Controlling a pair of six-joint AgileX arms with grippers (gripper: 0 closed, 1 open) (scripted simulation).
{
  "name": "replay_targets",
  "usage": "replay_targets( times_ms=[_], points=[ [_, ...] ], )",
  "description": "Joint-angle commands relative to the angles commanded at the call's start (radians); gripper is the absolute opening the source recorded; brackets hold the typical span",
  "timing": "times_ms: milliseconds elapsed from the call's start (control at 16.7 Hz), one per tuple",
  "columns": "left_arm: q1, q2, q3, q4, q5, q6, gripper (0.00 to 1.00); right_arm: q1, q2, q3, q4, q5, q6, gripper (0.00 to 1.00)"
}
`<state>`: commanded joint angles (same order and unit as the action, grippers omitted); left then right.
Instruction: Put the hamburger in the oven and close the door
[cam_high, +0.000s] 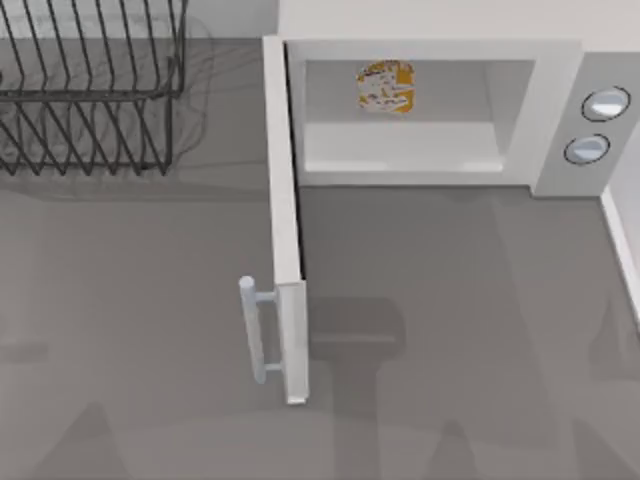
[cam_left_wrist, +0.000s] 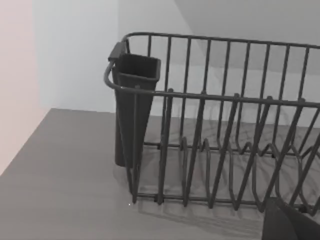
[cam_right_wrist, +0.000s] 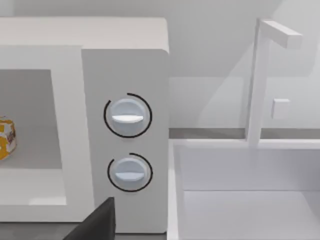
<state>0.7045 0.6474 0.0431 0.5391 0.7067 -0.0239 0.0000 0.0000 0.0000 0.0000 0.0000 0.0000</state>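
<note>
The hamburger (cam_high: 385, 86) is sitting inside the oven (cam_high: 555, 110) cavity, at 12 o'clock on the table, so placement is done. The door (cam_high: 288, 240) is standing fully open, handle (cam_high: 252, 330) toward 6 o'clock; closing is remaining. Gripper finger states cannot be told.

The hamburger (cam_high: 385, 86) sits inside the oven (cam_high: 545, 110), dish rack (cam_high: 90, 80) at left.

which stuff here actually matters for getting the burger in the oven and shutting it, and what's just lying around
Job:
hamburger, already in the cavity
oven
door, wide open, with its bar handle

Just lying about:
black wire dish rack with its cutlery cup, on the table's left
white sink and faucet, beside the oven
</note>
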Motion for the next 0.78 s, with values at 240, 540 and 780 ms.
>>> replay_targets(
  times_ms=[240,540,780],
  points=[
    [-0.208,0.132,0.154,-0.189,-0.181,-0.093,0.00,0.000,0.000,0.000,0.000,0.000,0.000,1.00],
    [-0.631,0.297,0.377,-0.514,-0.507,-0.224,0.00,0.000,0.000,0.000,0.000,0.000,0.000,1.00],
    [-0.988,0.390,0.544,-0.788,-0.794,-0.322,0.00,0.000,0.000,0.000,0.000,0.000,0.000,1.00]
  ],
)
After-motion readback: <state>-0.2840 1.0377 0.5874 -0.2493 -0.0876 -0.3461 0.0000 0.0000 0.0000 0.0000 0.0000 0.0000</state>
